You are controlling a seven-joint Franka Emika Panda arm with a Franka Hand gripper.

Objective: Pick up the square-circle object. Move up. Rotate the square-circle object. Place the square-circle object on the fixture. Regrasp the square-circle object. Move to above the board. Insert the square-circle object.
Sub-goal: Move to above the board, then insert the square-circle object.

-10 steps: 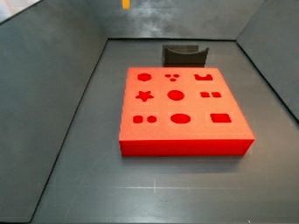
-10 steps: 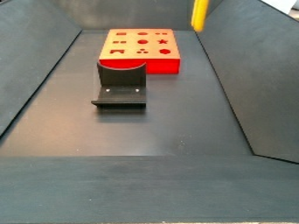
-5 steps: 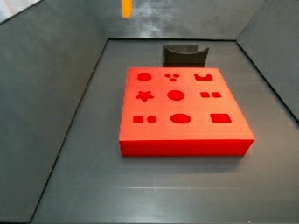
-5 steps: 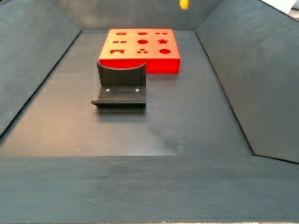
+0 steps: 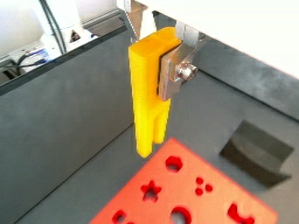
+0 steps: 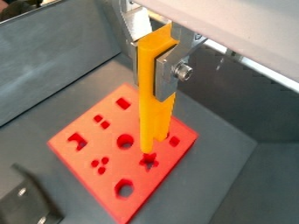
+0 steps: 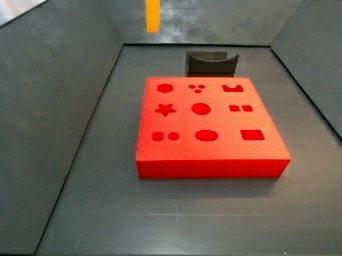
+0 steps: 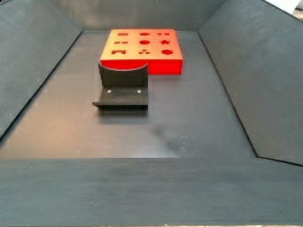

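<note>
The gripper, high above the board, grasps the square-circle object. Picking up looks done; the fixture sits empty.

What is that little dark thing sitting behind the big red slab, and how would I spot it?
Start at the red board, the largest thing on the dark floor. At one short end, a small gap away from it, stands the fixture: a small black bracket with a curved notch on top. The gripper holds the yellow square-circle object high above.
</note>
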